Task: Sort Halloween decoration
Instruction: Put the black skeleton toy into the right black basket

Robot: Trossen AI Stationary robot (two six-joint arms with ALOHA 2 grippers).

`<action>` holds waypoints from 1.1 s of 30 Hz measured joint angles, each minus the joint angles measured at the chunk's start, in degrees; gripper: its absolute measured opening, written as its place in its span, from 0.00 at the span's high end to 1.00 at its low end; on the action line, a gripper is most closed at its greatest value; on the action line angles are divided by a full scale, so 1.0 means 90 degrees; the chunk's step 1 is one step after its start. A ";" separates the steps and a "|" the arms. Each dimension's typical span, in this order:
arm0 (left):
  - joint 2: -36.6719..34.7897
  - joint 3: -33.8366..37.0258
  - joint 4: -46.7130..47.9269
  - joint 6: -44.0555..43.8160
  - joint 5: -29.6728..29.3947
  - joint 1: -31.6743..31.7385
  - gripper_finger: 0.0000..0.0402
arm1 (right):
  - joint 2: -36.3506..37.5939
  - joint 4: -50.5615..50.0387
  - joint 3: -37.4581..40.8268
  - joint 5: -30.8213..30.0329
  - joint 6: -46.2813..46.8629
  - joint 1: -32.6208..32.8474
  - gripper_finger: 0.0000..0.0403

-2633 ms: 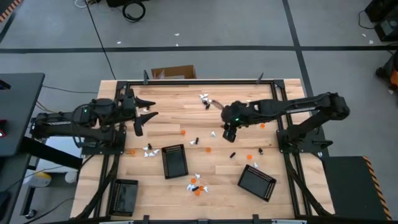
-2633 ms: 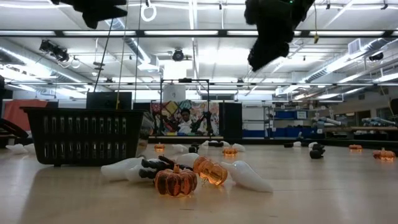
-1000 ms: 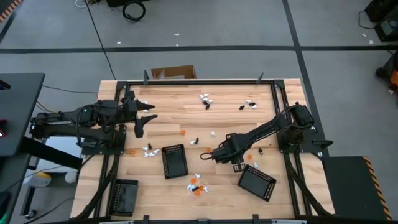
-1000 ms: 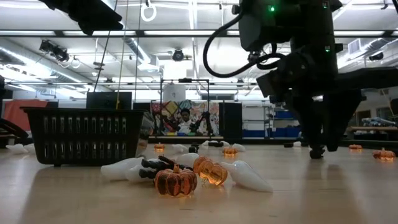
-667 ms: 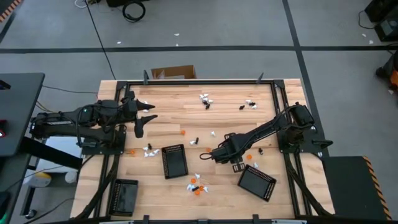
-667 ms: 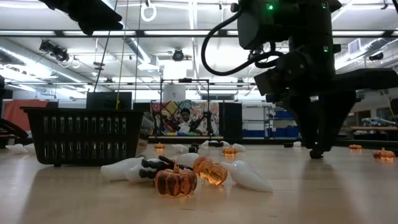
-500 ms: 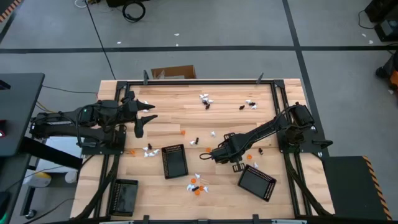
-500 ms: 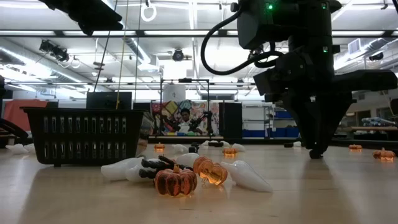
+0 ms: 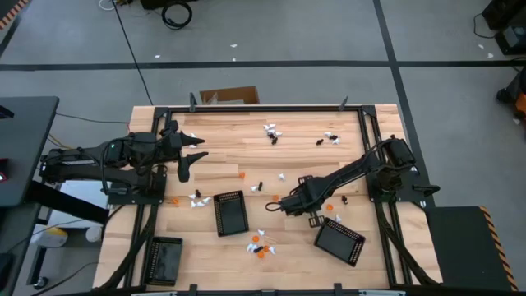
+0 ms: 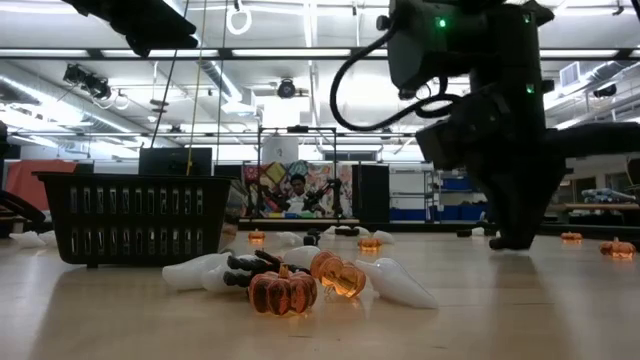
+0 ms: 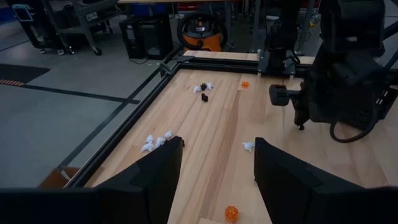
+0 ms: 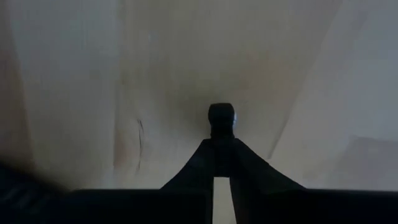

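A small black piece [image 12: 222, 119] lies pinched at the tips of the right tool [image 12: 222, 144], whose fingers have come together on it right down at the tabletop [image 9: 304, 160], near the middle between two black trays. One tray [image 9: 231, 213] lies to the left of that tool in the high view, another [image 9: 339, 241] sits tilted nearer the front edge. The rest of the decoration is scattered: a cluster of orange pumpkins [image 10: 283, 290] and white ghosts [image 10: 398, 283] near the front, white pieces [image 9: 197, 199] left of the middle tray, more white and black ones [image 9: 270, 131] toward the far edge. The left tool [image 11: 216, 171] hovers over the tabletop's left side, fingers apart and empty. A third tray [image 9: 166, 259] rests at the front left corner.
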State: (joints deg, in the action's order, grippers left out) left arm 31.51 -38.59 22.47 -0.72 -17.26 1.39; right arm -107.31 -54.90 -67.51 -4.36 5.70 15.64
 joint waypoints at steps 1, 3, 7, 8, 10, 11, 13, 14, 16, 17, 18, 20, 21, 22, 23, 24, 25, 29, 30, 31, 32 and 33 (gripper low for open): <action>0.0000 0.0002 -0.0022 0.0015 -0.0001 0.0000 0.48 | 0.0039 -0.0071 -0.0119 -0.0005 0.0038 0.0000 0.93; 0.0000 0.0002 -0.0085 0.0064 0.0000 0.0000 0.48 | 0.0139 -0.0178 -0.0375 -0.0015 0.0065 0.0006 0.93; -0.0002 0.0002 -0.0113 0.0219 0.0001 0.0000 0.48 | 0.0328 -0.0566 -0.1047 -0.0051 0.0104 0.0056 0.93; -0.0002 0.0002 -0.0106 0.0247 0.0001 0.0000 0.48 | 0.0343 -0.0789 -0.1287 -0.0091 0.0172 0.0061 0.93; -0.0002 0.0002 -0.0094 0.0272 0.0001 0.0000 0.48 | 0.0350 -0.1345 -0.1804 -0.0226 0.0330 0.0086 0.93; -0.0002 0.0002 -0.0091 0.0273 0.0001 0.0000 0.48 | 0.0350 -0.1570 -0.2086 -0.0273 0.0376 0.0105 0.93; -0.0002 0.0002 -0.0091 0.0270 -0.0001 0.0000 0.48 | 0.0350 -0.1857 -0.2590 -0.0287 0.0453 0.0170 0.93; -0.0002 0.0002 -0.0090 0.0268 0.0001 0.0000 0.48 | 0.0350 -0.2021 -0.2859 -0.0243 0.0518 0.0207 0.92; -0.0002 0.0002 -0.0089 0.0229 0.0001 0.0000 0.48 | 0.0350 -0.2405 -0.3363 0.0019 0.0689 0.0266 0.92; -0.0002 0.0002 -0.0087 0.0212 0.0001 0.0000 0.48 | 0.0353 -0.2586 -0.3584 0.0167 0.0792 0.0282 0.92; -0.0002 0.0002 -0.0087 0.0196 0.0002 0.0000 0.48 | 0.0355 -0.2777 -0.3768 0.0302 0.0937 0.0297 0.92; -0.0002 0.0002 -0.0087 0.0191 0.0001 0.0000 0.48 | 0.0350 -0.3129 -0.4083 0.0513 0.1314 0.0320 0.92; -0.0002 0.0002 -0.0087 0.0190 0.0001 0.0000 0.48 | 0.0355 -0.3213 -0.4170 0.0609 0.1523 0.0340 0.92; -0.0002 0.0002 -0.0088 0.0190 0.0001 0.0000 0.48 | 0.0367 -0.3239 -0.4181 0.0739 0.1707 0.0361 0.92; -0.0001 0.0002 -0.0093 0.0194 0.0001 0.0000 0.48 | 0.0363 -0.3266 -0.4170 0.0870 0.1860 0.0400 0.92; 0.0000 0.0002 -0.0107 0.0213 0.0001 0.0000 0.48 | 0.0352 -0.3241 -0.4116 0.0999 0.2019 0.0469 0.91; -0.0001 0.0002 -0.0148 0.0251 0.0001 0.0000 0.48 | 0.0350 -0.3199 -0.4019 0.1133 0.2200 0.0559 0.91; 0.0000 0.0002 -0.0268 0.0461 0.0001 0.0000 0.48 | 0.0341 -0.3184 -0.3436 0.1583 0.2965 0.1047 0.91; 0.0000 0.0002 -0.0313 0.0512 0.0001 0.0000 0.48 | 0.0341 -0.3175 -0.3304 0.1611 0.3158 0.1192 0.91; -0.0002 0.0002 -0.0350 0.0539 0.0001 0.0000 0.48 | 0.0342 -0.3147 -0.3180 0.1612 0.3366 0.1341 0.91; -0.0002 0.0002 -0.0390 0.0545 0.0002 0.0000 0.48 | 0.0348 -0.3036 -0.3059 0.1613 0.3559 0.1489 0.91; -0.0001 0.0002 -0.0429 0.0545 0.0001 0.0000 0.48 | 0.0370 -0.2877 -0.2921 0.1604 0.3754 0.1635 0.91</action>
State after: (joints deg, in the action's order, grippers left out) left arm 31.50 -38.57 18.61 4.19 -17.26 1.39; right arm -103.98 -80.80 -93.80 10.08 39.48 30.35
